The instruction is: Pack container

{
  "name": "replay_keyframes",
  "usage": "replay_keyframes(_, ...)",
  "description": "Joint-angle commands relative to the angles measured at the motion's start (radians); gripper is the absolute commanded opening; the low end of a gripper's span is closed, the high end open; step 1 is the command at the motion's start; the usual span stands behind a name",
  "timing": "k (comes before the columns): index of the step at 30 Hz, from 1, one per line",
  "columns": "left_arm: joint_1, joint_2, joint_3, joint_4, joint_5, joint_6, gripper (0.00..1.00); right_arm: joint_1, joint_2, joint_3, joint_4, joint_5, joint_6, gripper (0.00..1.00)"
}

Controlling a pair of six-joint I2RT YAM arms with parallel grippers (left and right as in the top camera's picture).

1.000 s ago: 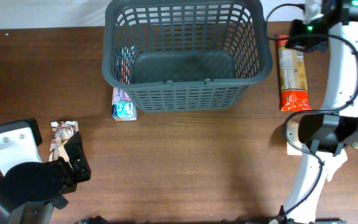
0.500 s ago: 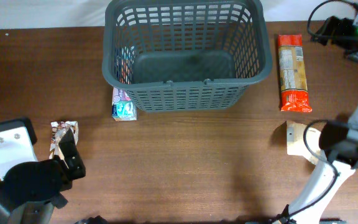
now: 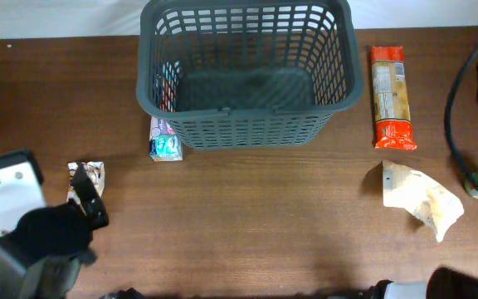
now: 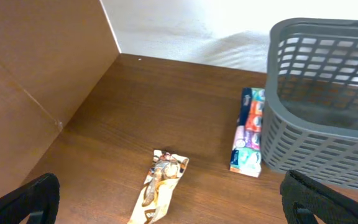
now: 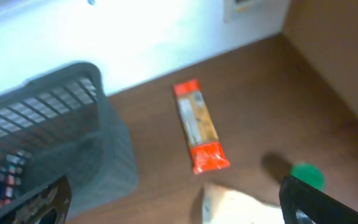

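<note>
Container [image 3: 247,129], one, at the far edge of the bench [image 3: 264,232]. Overhead shows four packets [image 3: 391,95], left wrist two. Left gripper [image 4: 166,186], right gripper [image 5: 173,190]: fingers apart.

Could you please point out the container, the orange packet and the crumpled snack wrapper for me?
container [image 3: 247,129]: overhead view, on its slotted front wall.
orange packet [image 3: 390,98]: overhead view, on the middle of its label.
crumpled snack wrapper [image 4: 157,185]: left wrist view, on its middle.

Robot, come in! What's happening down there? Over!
Both jaws open, empty. Basket empty. Orange packet and snack bar outside it; nothing in the way.
</note>
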Motion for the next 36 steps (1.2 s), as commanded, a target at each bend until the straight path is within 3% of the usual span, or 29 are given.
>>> replay_keyframes(1,0.059,0.073,-0.01,0.01,0.002,0.016,0.99,0.0,-0.067,-0.136,-0.006,0.097,0.01,0.99)
replay_keyframes(4,0.146,0.121,-0.01,0.037,0.129,0.046,0.99,0.0,-0.109,-0.209,-0.006,0.097,0.01,0.99)
replay_keyframes(7,0.294,0.159,-0.01,0.111,0.372,0.165,0.99,0.0,-0.135,-0.262,-0.006,0.096,0.01,0.99)
replay_keyframes(13,0.588,0.174,-0.01,0.212,0.668,0.335,0.99,0.0,-0.14,-0.278,-0.006,0.085,0.01,0.99)
replay_keyframes(20,0.935,0.283,-0.01,0.222,1.081,0.604,0.99,0.0,-0.14,-0.278,-0.006,0.063,0.01,0.99)
replay_keyframes(25,1.01,0.392,-0.01,0.221,1.188,0.666,0.99,0.0,-0.14,-0.278,-0.006,0.063,0.002,0.99)
replay_keyframes(36,1.011,0.544,-0.01,0.281,1.315,0.823,0.99,0.0,-0.134,-0.278,-0.006,0.063,-0.001,0.99)
